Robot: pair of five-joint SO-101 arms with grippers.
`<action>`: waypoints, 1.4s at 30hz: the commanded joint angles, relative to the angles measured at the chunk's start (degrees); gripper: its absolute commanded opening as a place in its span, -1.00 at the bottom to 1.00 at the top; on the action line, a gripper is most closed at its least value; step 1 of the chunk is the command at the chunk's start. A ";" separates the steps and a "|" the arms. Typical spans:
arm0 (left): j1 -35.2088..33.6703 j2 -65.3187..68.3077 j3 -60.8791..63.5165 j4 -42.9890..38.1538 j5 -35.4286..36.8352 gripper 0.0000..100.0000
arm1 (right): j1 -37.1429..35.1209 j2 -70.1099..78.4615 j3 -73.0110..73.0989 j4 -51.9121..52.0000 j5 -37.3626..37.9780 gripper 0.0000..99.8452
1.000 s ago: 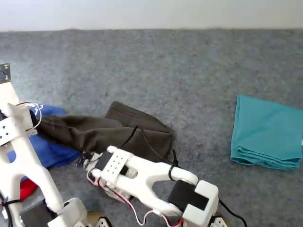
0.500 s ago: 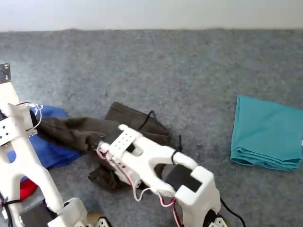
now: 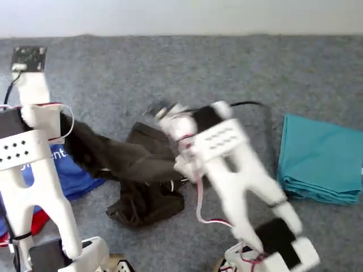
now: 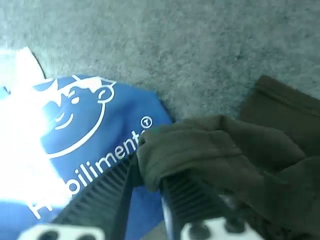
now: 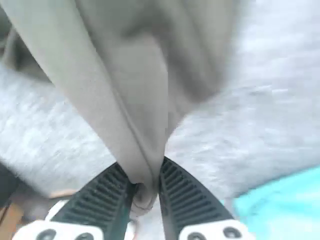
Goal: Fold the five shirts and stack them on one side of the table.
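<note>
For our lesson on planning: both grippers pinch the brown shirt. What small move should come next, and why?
Probably draw the left gripper and right gripper apart, to spread the brown shirt over the bare table. Both are shut on its cloth, and it sags bunched between them, partly crumpled on the table.

the far stretch of the grey table (image 3: 187, 62) lies open. near left is crowded by the left arm (image 3: 34, 170), the blue shirt (image 3: 78, 178) and the brown shirt (image 3: 142, 164) stretched across. a bare strip runs between the right arm (image 3: 238, 175) and the folded teal shirt (image 3: 320, 161).
</note>
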 commanded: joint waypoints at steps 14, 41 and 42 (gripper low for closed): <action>9.93 -1.93 -45.58 -4.66 0.18 -0.97 | 23.60 -11.74 -39.56 -7.43 13.45 -0.98; 9.49 -2.11 -76.26 -20.48 -23.12 -0.97 | 32.57 -11.82 -72.53 -7.43 26.81 -0.98; 9.49 -2.20 -76.97 -20.48 -23.12 -0.97 | 33.01 -11.82 -73.67 -6.90 26.90 -0.98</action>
